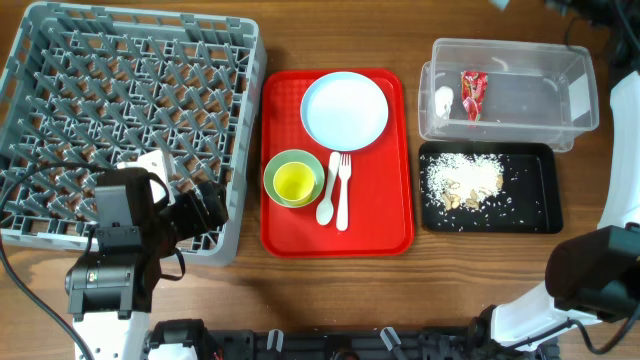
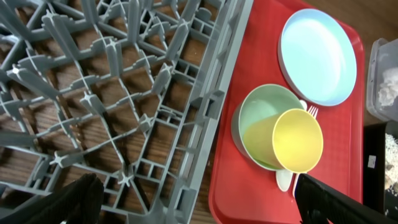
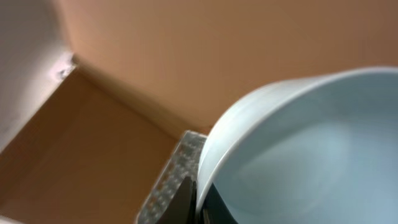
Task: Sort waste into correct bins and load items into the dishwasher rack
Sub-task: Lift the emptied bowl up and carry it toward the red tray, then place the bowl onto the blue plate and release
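Wooden tabletop (image 1: 330, 290), glossy red tray (image 1: 280, 230); pegged grey rack (image 1: 130, 90) beneath left gripper (image 2: 199, 202), spread wide, empty; right gripper (image 3: 196, 202) pinched on thin rim of smooth blue bowl (image 3: 311, 149).

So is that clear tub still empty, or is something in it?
Not empty. A red wrapper and a small white scrap lie inside the tub; the rest of its floor looks bare.

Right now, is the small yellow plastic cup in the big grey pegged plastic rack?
No, the cup sits inside the round light green bowl on the flat red tray.
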